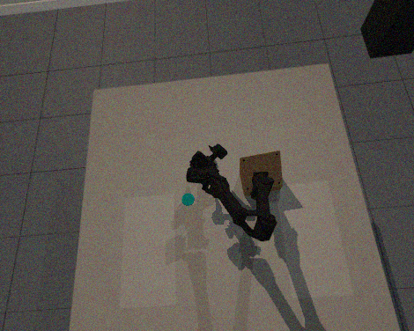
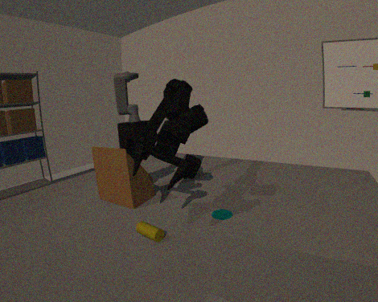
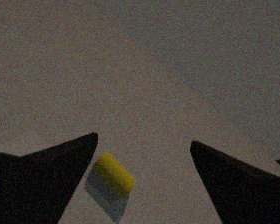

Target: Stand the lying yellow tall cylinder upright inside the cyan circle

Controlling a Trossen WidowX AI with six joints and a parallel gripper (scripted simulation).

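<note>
Wrist view: gripper [image 2: 149, 189] [image 3: 144, 141] fingers stand apart; the yellow cylinder [image 2: 150, 231] [image 3: 115, 174] lies on its side, apparently below them, outside the cyan circle [image 1: 188, 199] [image 2: 222, 214] in the exterior view.

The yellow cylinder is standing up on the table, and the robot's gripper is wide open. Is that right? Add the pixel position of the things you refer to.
Not quite: the yellow cylinder [image 2: 150, 231] [image 3: 115, 174] is lying on its side, as the exterior view shows. The rest is right: it is on the table [image 1: 136, 119] [image 2: 88, 257], and the gripper [image 2: 148, 189] [image 3: 144, 141] is wide open.
</note>
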